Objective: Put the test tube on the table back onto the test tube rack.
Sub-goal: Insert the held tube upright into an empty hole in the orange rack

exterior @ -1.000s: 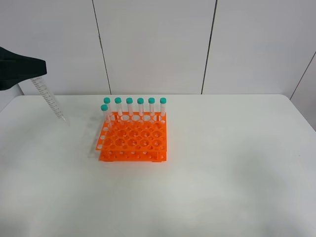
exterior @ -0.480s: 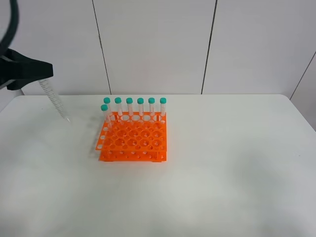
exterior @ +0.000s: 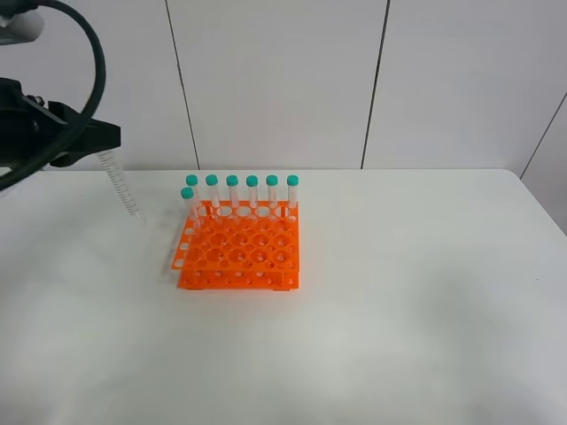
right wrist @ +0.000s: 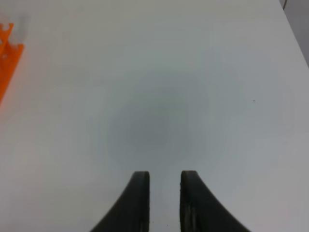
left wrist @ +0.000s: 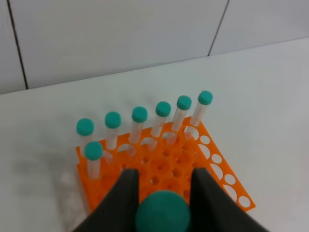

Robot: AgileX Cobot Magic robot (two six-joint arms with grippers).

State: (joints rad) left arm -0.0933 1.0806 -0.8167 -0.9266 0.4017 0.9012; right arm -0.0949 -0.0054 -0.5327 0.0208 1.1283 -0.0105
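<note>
Left tool (left wrist: 163,193): pinching the test tube (exterior: 121,184) just below its teal cap, with one finger on each side.
Test tube: off the desk (exterior: 399,292) and in the air, just outside the left edge of the test tube rack (exterior: 237,266) as the high camera sees it. It is tilted, with the tapered tip lower than the cap and leaning towards the rack.
What changed: over the last second we have carried the tube steadily closer to the rack. It began well away from the rack and is now near its back left corner.
Meaning for the task: we judge the pick-up done and the transfer well along. Lining up and lowering the tube remain.
Rack: seven other tubes (exterior: 232,190) stand in it, six along the back row and one in the next row at the left end. Every hole nearer the rack's front is free.
Next need: we think the tube must come upright over a free hole before it goes down, because a tilted tip could catch on the top plate.
Right tool (right wrist: 164,179): far from the rack, drawn nearly together and holding nothing.
</note>
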